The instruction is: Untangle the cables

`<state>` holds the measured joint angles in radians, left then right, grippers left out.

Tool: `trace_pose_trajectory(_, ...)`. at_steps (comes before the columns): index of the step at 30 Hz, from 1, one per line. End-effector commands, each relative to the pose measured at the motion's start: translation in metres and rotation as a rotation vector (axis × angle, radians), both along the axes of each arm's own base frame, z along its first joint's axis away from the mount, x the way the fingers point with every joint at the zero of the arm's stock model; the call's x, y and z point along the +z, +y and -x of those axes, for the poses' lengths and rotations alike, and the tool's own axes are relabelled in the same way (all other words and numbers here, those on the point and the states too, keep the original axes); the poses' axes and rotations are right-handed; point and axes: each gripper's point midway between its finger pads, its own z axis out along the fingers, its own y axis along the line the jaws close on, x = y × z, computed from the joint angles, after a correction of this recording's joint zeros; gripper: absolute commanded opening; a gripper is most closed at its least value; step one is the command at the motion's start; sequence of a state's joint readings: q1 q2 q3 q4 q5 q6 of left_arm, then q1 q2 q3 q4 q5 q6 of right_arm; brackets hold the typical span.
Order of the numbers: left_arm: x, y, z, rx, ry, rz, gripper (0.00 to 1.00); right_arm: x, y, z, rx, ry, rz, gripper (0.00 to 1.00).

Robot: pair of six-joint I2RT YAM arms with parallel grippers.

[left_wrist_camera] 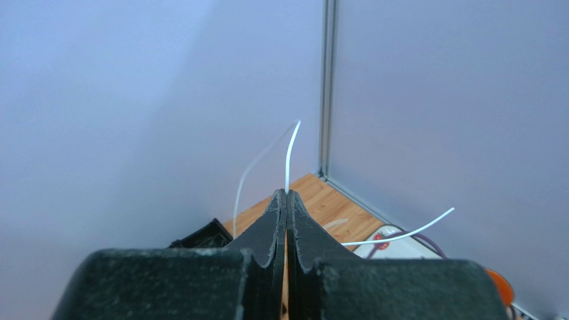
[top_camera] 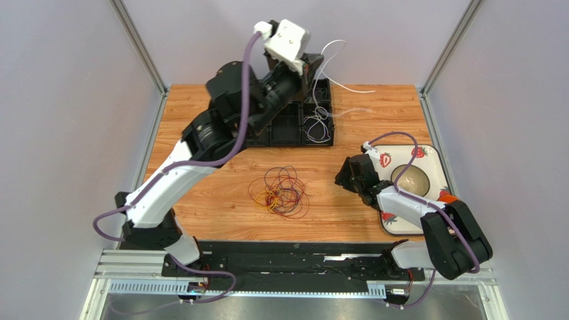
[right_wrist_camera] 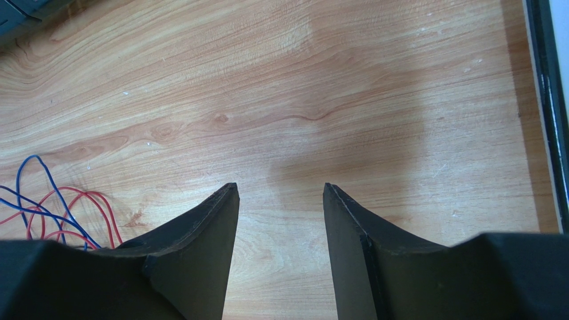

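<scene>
Left gripper (left_wrist_camera: 286,195) was raised over the far side of the table (top_camera: 381,113), above the black tray (top_camera: 284,130). Its jaws were pressed together on a white cable (left_wrist_camera: 290,150), which stuck up from the tips and trailed off sideways. More white wire lay in the tray's right compartments, possibly the same strand; hard to tell. The tangle of cables (top_camera: 280,191), red, yellow and dark, sat mid-table, apart from both arms. Right gripper (right_wrist_camera: 280,190) hung low over bare wood right of the tangle, jaws parted, nothing between them. Strawberry plate (top_camera: 437,157) sat at the right edge.
</scene>
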<state>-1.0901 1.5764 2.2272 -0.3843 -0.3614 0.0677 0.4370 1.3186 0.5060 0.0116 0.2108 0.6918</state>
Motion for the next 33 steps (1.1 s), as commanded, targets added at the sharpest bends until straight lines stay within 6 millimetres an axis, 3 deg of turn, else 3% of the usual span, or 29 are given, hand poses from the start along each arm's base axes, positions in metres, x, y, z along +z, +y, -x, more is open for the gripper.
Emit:
trace_pose_trajectory(1, -0.001, -0.016, -0.039, 0.025, -0.041, -0.003, 0.0, 0.017, 0.001, -0.014, -0.028, -0.053, -0.021, 0.53)
trace_pose_trajectory(5, -0.012, -0.029, -0.065, -0.057, -0.015, 0.018, 0.0, 0.016, 0.001, -0.014, -0.029, -0.051, -0.023, 0.53)
trace_pose_trajectory(9, -0.02, -0.027, -0.09, -0.098, 0.016, 0.047, 0.0, 0.016, 0.001, -0.014, -0.028, -0.05, -0.025, 0.53)
trace_pose_trajectory(33, -0.077, -0.031, -0.182, -0.165, 0.071, 0.11, 0.0, 0.013, 0.002, -0.015, -0.023, -0.036, -0.029, 0.53)
